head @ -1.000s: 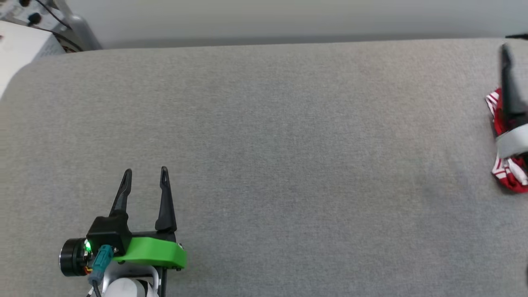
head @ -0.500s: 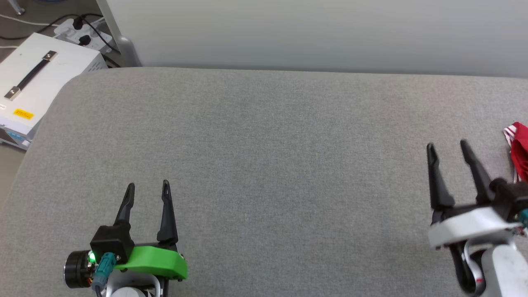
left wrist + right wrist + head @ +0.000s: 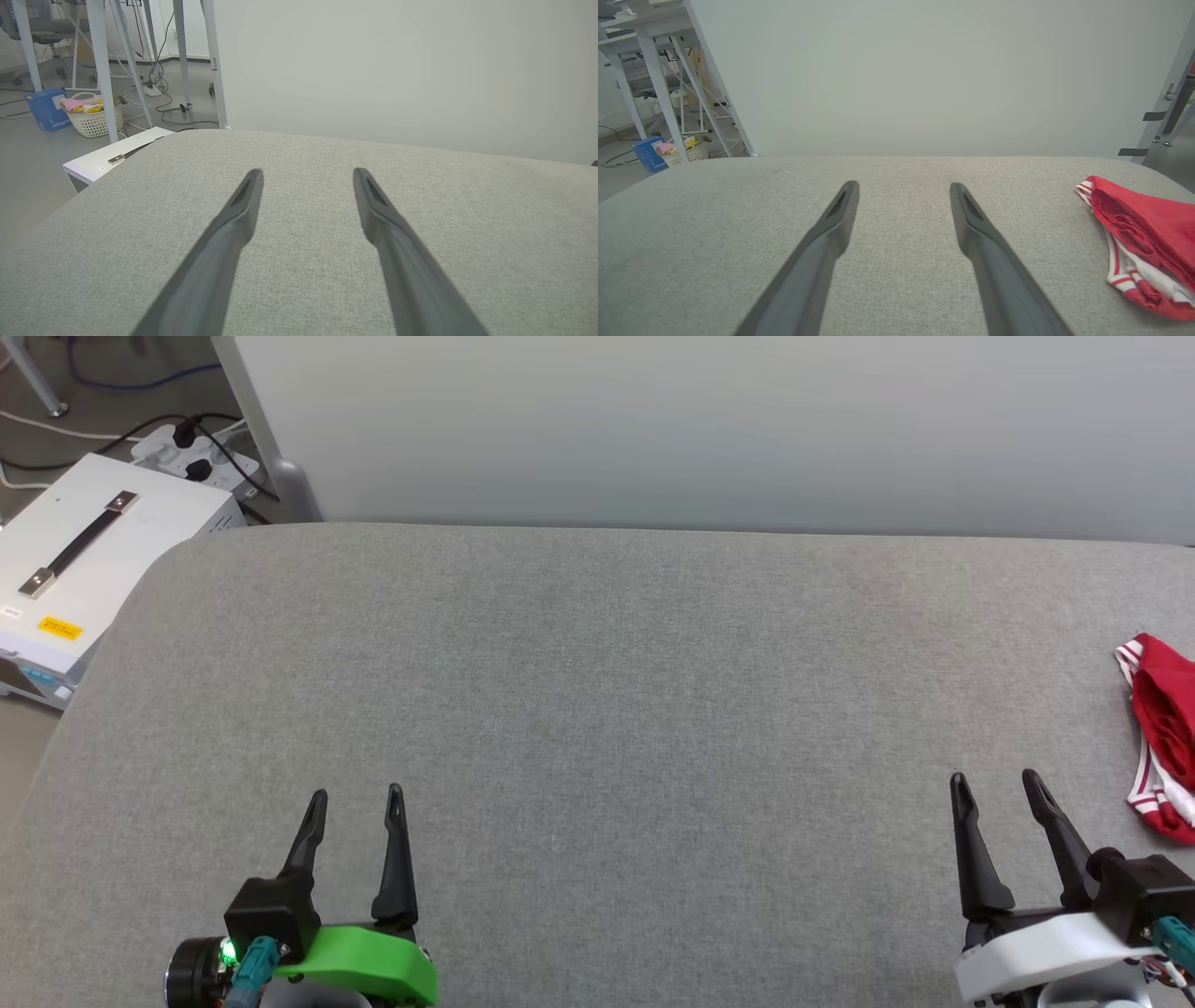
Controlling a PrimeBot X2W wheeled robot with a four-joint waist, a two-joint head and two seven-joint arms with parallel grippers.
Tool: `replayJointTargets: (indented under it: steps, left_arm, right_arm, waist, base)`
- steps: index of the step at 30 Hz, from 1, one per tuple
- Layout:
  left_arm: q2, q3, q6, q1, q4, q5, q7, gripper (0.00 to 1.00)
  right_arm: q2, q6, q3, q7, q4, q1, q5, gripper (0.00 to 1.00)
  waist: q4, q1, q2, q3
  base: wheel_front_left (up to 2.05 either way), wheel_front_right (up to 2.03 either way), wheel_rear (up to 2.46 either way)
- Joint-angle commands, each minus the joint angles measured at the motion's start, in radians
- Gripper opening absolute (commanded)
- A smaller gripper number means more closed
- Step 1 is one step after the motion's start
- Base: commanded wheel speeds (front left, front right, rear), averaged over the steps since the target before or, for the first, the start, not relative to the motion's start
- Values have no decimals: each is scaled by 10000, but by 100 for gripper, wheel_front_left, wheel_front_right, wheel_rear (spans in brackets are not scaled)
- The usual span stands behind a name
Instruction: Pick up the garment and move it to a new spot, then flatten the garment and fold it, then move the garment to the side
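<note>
Since the garment [image 3: 1162, 737] lies as a compact layered bundle at the right edge of the bench [image 3: 597, 663] with nothing gripping it, I read the set-aside step as essentially done. Red body is on top and striped trim shows along its left and near sides. No lettering is visible. Its right part runs out of the head view, so I can't tell if any of it overhangs the edge.

Left tool [image 3: 356, 793]: fingers apart, empty, by the near edge, left of centre.
Right tool [image 3: 993, 777]: fingers apart, empty, by the near edge toward the right corner, close to the garment but not touching it. The right wrist view shows bare bench between its right finger and the bundle.

To finish cleanly:
- Move the right arm straight up or back over the near edge, not sideways to the right. A fingertip could catch the trim and drag the fold open.
- Don't close either tool near the cloth.
- If the bundle does overhang, push the whole stack inward. Pinching one layer would likely unfold it.
</note>
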Motion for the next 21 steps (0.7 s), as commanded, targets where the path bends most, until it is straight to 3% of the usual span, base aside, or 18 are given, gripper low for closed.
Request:
replayJointTargets:
  steps: [1, 6, 7, 21]
  left_arm:
    - [-50, -15, -57, 176, 47, -47, -57, 100]
    - [-53, 3, -121, 170, 119, -32, -57, 100]
    - [-53, 11, -134, 159, 127, -24, -57, 0]
    - [-10, 31, -62, 22, 21, 109, 222, 0]
  right_arm:
    - [37, -9, -52, -47, -88, 151, -101, 100]
    - [88, -9, -78, -47, -78, 284, -167, 100]
    - [92, -9, -84, -47, -68, 285, -173, 0]
    - [98, -1, -47, 212, -84, 100, -248, 0]
  waist:
    - [-31, 1, 0, -26]
    - [-57, 1, 0, -2]
    - [-60, 1, 0, 9]
    - [-95, 1, 0, -23]
  base:
    - [0, 0, 0]
    - [0, 0, 0]
    - [0, 0, 0]
    - [0, 0, 0]
